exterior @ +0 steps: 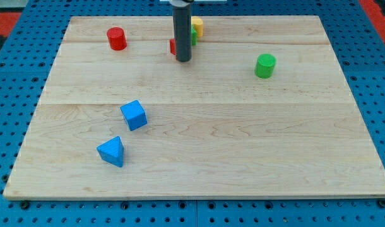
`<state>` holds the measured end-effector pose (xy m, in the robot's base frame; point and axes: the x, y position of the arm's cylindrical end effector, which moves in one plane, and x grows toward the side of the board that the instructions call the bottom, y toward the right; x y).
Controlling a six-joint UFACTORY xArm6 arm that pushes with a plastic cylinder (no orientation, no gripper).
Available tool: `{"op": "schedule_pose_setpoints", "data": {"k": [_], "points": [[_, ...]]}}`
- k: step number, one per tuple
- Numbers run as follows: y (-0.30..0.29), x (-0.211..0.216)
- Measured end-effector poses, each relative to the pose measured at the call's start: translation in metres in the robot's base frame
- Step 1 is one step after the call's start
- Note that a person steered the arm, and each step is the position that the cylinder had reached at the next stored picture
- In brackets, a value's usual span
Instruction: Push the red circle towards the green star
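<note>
Wooden board (199, 157) on blue pegboard, my tip (183, 60) near its top edge.
Taking my tip as landmark: the red circle (117, 38) lay well to the view's left and slightly above; the green star (194, 36), mostly hidden by the rod, sat just above-right. My tip, a bare rod, touched neither.

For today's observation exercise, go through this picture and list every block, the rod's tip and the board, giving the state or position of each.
red circle: upright, alone, view's top left.
my tip: on the board, right of the red circle, against a cluster.
red block: mostly hidden behind the rod.
green block: partly hidden, shape unclear.
yellow block: behind the cluster.
green cylinder: upright, alone.
blue cube: alone.
blue triangular block: lowest.
wooden board: flat.
</note>
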<state>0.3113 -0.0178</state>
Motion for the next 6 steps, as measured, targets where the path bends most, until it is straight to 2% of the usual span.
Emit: {"op": "schedule_pose_setpoints", "data": {"k": [1,2,3,4,5,6], "points": [[-0.003,0.022],[-0.108,0.044],[-0.18,0.004],[-0.151,-0.016],[-0.121,-0.017],[-0.191,-0.024]]}}
